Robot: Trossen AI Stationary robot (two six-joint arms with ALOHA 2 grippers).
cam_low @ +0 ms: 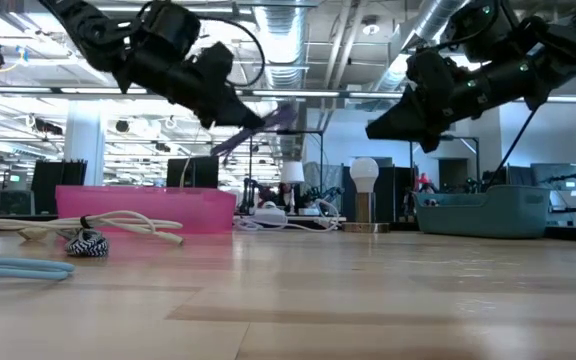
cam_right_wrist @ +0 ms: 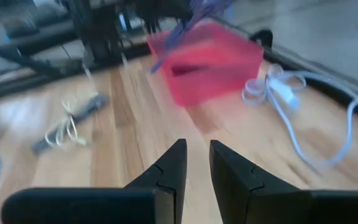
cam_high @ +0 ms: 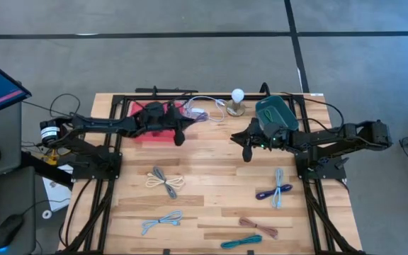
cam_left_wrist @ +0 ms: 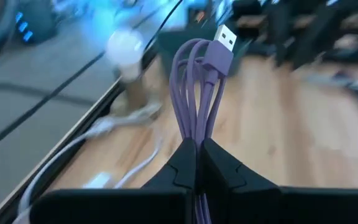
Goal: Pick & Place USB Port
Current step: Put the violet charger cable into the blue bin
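A purple USB cable (cam_left_wrist: 194,87), bundled in loops with its plug (cam_left_wrist: 225,38) at the tip, is held by my shut left gripper (cam_high: 184,119). It hangs in the air just right of the pink bin (cam_high: 137,134). In the low view the cable (cam_low: 276,120) juts out past the gripper (cam_low: 243,115), well above the bin (cam_low: 148,205). My right gripper (cam_high: 246,150) hovers over the table's middle, in front of the teal bin (cam_high: 275,110). Its fingers stand slightly open (cam_right_wrist: 194,155) with nothing between them. My left gripper pinches several strands of the bundled purple cable (cam_left_wrist: 194,140) between its two fingers. The looped end and the plug stick out ahead of the fingertips. The fingers lie nearly level and point toward the table's right side. The cable is lifted clear of bin and table.
A lamp bulb on a base (cam_high: 238,99) and a white cord (cam_high: 211,108) stand at the far edge. Several loose cable bundles lie on the near half: white-grey (cam_high: 165,180), light blue (cam_high: 161,221), blue-purple (cam_high: 275,190), brown (cam_high: 259,227), teal (cam_high: 239,242).
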